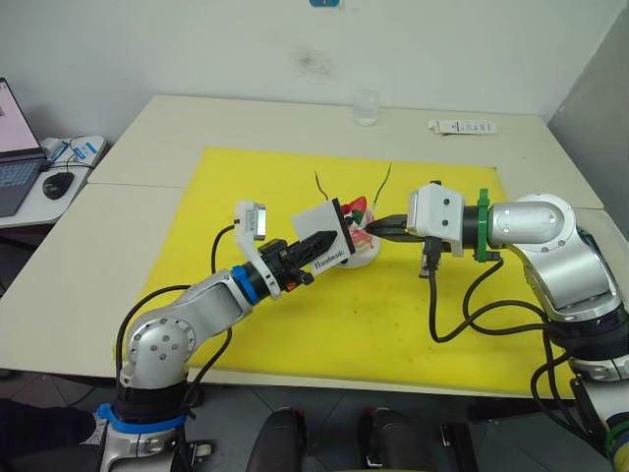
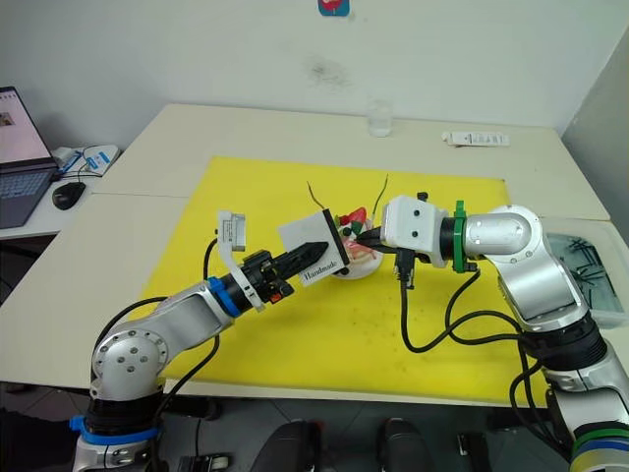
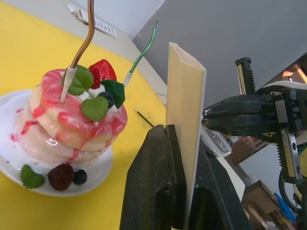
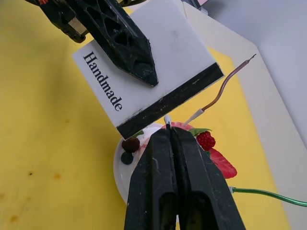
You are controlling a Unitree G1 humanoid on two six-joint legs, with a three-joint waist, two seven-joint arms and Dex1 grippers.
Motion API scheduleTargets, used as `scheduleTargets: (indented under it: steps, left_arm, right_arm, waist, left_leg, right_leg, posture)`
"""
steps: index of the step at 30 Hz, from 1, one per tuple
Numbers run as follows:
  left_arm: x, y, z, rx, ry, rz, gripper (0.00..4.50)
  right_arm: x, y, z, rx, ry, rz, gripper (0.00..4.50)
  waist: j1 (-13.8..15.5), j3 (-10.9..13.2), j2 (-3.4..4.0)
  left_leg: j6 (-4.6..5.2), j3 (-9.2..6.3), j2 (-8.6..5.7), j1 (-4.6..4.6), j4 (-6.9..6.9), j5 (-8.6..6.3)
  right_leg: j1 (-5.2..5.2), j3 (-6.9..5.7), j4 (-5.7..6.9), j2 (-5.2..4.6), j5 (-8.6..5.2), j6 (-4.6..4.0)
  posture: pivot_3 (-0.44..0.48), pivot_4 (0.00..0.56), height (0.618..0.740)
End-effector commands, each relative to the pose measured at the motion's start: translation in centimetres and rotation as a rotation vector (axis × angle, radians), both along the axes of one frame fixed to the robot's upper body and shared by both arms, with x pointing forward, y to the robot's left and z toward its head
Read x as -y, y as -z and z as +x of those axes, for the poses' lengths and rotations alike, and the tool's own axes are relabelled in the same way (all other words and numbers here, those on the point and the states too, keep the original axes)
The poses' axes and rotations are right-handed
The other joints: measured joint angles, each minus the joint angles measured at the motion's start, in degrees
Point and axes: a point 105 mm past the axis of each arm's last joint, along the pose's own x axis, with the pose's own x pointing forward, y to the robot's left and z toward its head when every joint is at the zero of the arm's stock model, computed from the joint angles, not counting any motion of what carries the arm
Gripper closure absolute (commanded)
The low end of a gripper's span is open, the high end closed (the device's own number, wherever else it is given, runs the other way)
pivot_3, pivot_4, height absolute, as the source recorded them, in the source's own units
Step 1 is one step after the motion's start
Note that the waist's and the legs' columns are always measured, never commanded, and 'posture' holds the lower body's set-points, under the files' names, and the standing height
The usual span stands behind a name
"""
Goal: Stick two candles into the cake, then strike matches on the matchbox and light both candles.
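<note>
While the left gripper (image 1: 313, 246) holds the matchbox (image 1: 327, 241) up off the yellow mat (image 1: 295, 324), we see its two black fingers clamped shut on the box, one on each flat face, with the printed "Handmade" face turned toward the right arm. In the left wrist view the box stands on edge between the fingers (image 3: 153, 187), rising well past their tips. The black strip (image 4: 170, 103) runs along the box's edge nearest the cake (image 3: 72, 120).

The right gripper (image 4: 171, 139) reaches in from the other side, its fingers pressed together on a match (image 4: 167, 120). Only the match's pale head sticks out beyond the fingertips, and it sits right at the striking strip; we cannot tell whether it touches it.

The cake sits on its white plate (image 3: 29, 184) on the mat, just behind and below the matchbox, between the two grippers. Both candles stand in its top: an orange-brown one (image 3: 84, 36) and a green one (image 3: 144, 50), leaning apart from each other. We see no flame on either.

A second match (image 3: 144, 118) lies on the mat just beyond the cake. At the table's far edge stand a clear glass (image 1: 366, 108) and a white strip-shaped item (image 1: 462, 126).
</note>
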Motion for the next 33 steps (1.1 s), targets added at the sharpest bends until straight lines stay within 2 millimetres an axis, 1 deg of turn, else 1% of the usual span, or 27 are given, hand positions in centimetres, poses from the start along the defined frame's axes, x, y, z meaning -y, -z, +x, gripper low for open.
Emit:
scheduleTargets:
  steps: [1,5,22,27,28,29,31,33]
  left_arm:
    - [0.4,-1.1,-0.2,0.036,0.016,-0.019,4.5]
    - [0.4,-1.3,-0.5,0.043,0.024,-0.024,4.5]
    - [0.5,-1.8,-0.9,0.051,0.041,-0.045,4.5]
    - [0.6,-2.4,-0.7,0.065,0.037,-0.074,4.5]
    - [0.6,-2.7,-0.6,0.072,0.037,-0.087,4.5]
    - [0.6,-3.4,-0.6,0.089,0.039,-0.109,4.5]
    - [0.8,-6.0,-0.7,0.159,0.063,-0.167,4.5]
    - [0.7,-8.9,-0.6,0.22,0.08,-0.237,4.5]
  right_arm:
    - [-0.4,-0.7,-0.3,0.063,-0.016,0.0,4.45]
    - [-0.5,-0.3,-0.1,0.06,-0.01,-0.008,4.45]
    - [-0.9,0.5,0.3,0.066,0.001,-0.052,4.45]
    - [-1.1,1.2,-0.1,0.062,-0.021,-0.086,4.45]
    - [-1.1,1.4,-0.2,0.064,-0.031,-0.102,4.45]
    - [-1.2,1.8,-0.4,0.06,-0.043,-0.126,4.45]
    - [-0.8,3.3,-1.2,0.024,-0.078,-0.221,4.45]
    - [0.3,4.8,-2.0,-0.039,-0.09,-0.304,4.45]
  waist:
    - [0.0,0.0,0.0]
    - [0.0,0.0,0.0]
    - [0.0,0.0,0.0]
    - [-0.1,0.0,0.0]
    - [0.0,0.0,0.0]
    - [0.0,0.0,0.0]
    - [0.1,0.0,-0.02]
    - [0.8,0.0,-0.12]
  left_leg:
    - [0.0,0.0,0.0,0.0,0.0,0.0]
    - [0.0,0.03,-0.02,0.01,0.0,0.0]
    - [0.0,0.02,-0.01,0.0,0.0,0.0]
    - [0.0,0.02,-0.02,0.0,0.0,0.0]
    - [0.0,0.02,-0.02,0.0,0.0,0.0]
    - [0.0,0.02,-0.02,0.0,0.0,0.0]
    - [0.0,0.01,-0.01,0.0,0.0,0.0]
    - [0.0,-0.09,-0.04,-0.07,0.05,0.0]
  right_leg:
    - [0.0,0.0,0.01,0.01,0.0,0.0]
    - [0.0,0.02,0.0,0.01,0.0,0.0]
    - [0.0,0.02,0.0,0.0,0.0,0.0]
    - [0.0,0.02,0.0,0.0,0.0,0.0]
    - [0.0,0.02,0.0,0.0,0.0,0.0]
    - [0.0,0.02,0.0,0.0,0.0,0.0]
    - [0.0,0.0,0.0,0.0,0.0,0.0]
    - [0.0,-0.11,-0.02,0.01,0.0,0.0]
  posture:
    - [0.0,0.15,0.74]
    - [0.0,0.15,0.74]
    - [0.0,0.15,0.74]
    - [0.0,0.15,0.74]
    - [0.0,0.15,0.74]
    - [0.0,0.15,0.74]
    - [0.0,0.15,0.74]
    - [0.0,0.15,0.74]
